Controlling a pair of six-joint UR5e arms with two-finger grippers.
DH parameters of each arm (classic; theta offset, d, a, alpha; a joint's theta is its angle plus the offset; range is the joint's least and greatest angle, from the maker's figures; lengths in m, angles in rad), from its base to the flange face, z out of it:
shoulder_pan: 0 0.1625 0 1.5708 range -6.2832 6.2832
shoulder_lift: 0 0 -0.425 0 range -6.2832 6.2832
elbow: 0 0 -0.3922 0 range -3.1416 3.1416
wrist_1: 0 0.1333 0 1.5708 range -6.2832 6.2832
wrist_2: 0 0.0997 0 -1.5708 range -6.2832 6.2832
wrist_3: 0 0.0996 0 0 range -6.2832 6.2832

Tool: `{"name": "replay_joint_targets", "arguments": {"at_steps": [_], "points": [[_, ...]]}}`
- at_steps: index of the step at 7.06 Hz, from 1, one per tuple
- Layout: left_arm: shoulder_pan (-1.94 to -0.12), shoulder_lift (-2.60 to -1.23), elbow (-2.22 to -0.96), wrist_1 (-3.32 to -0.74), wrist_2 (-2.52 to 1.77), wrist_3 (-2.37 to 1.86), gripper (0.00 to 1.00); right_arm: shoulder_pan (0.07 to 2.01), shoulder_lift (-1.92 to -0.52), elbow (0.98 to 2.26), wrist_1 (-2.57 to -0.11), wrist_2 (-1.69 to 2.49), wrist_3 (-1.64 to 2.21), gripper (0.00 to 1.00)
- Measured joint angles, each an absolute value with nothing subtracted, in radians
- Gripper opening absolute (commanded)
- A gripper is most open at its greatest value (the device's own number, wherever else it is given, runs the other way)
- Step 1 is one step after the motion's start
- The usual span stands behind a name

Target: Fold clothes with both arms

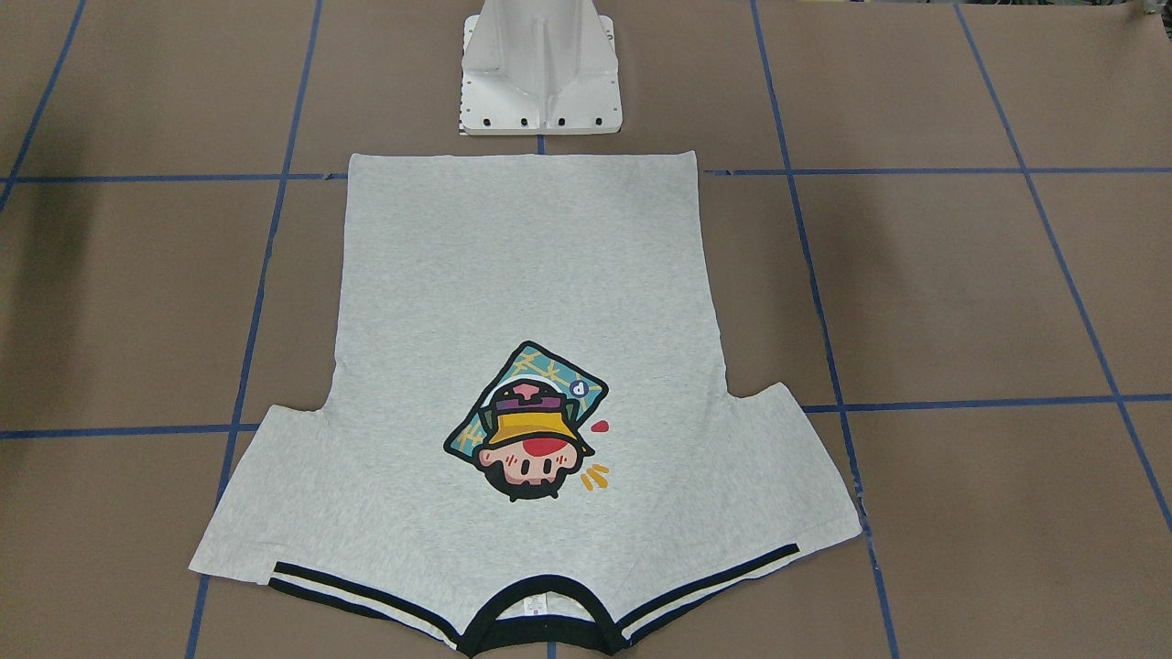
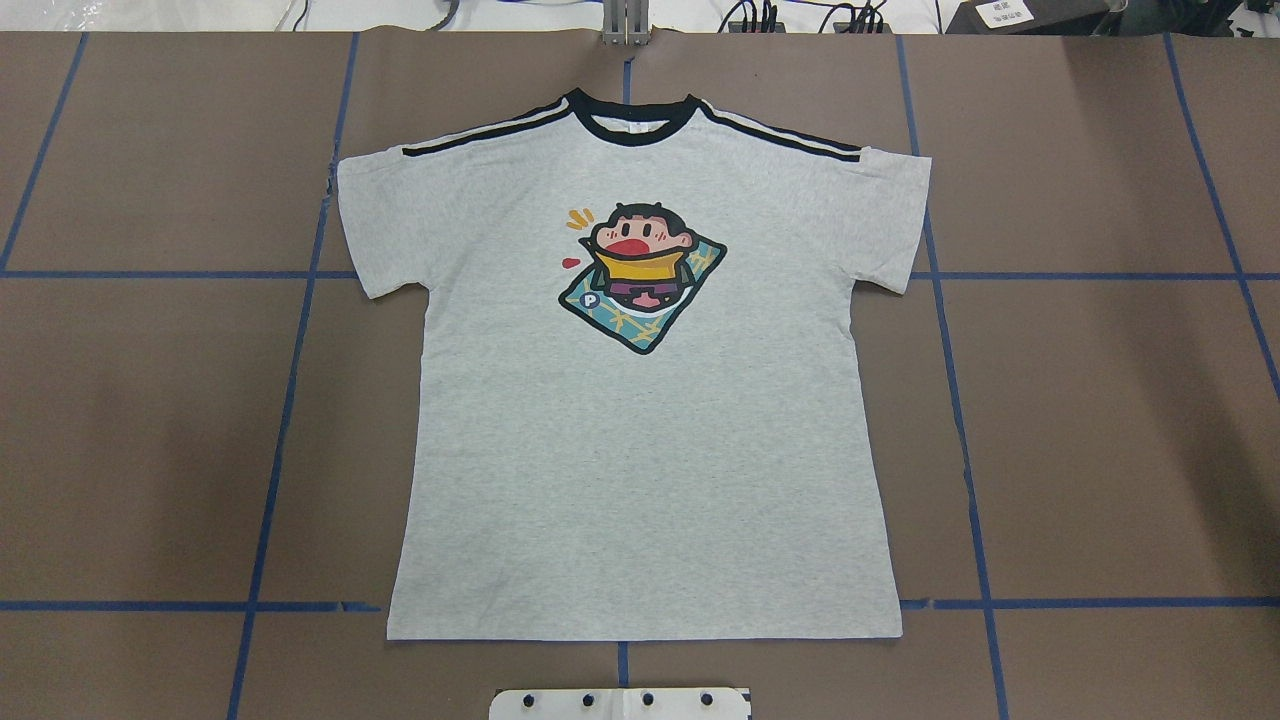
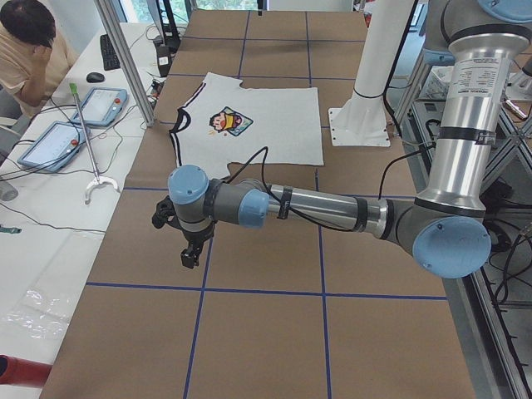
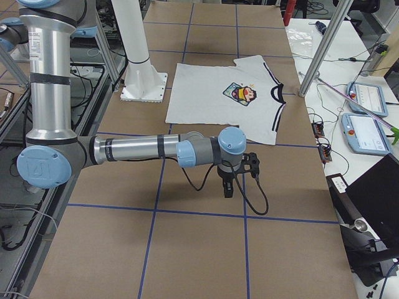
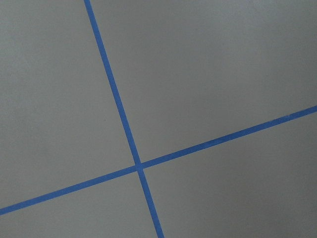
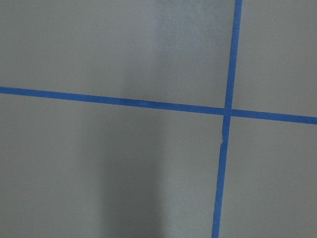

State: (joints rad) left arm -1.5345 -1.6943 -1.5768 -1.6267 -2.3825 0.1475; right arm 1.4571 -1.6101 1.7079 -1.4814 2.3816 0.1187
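The light grey T-shirt (image 2: 640,450) lies flat and spread out, print side up, in the middle of the brown table; its black collar (image 2: 630,120) points away from the robot base. It also shows in the front view (image 1: 522,275) and both side views (image 3: 266,125) (image 4: 206,93). My left gripper (image 3: 191,253) hangs over bare table well to the shirt's side and holds nothing; it is open. My right gripper (image 4: 228,190) hangs likewise on the other side; it is open too. Both wrist views show only table and blue tape.
The white pedestal (image 1: 540,73) stands just behind the shirt's hem. Blue tape lines (image 2: 290,380) grid the table. Past the far edge stand aluminium posts (image 3: 125,58), teach pendants (image 4: 368,99) and cables. A seated person (image 3: 25,41) is at that side.
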Motion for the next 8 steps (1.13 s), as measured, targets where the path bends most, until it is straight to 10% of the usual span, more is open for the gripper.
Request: {"name": "replay_joint_targets", "arguments": {"at_steps": [8], "points": [[-1.538, -1.685, -1.621, -1.667, -2.33, 0.143, 1.0, 1.325, -1.447, 1.561, -1.217, 2.452, 0.324, 1.0]]}}
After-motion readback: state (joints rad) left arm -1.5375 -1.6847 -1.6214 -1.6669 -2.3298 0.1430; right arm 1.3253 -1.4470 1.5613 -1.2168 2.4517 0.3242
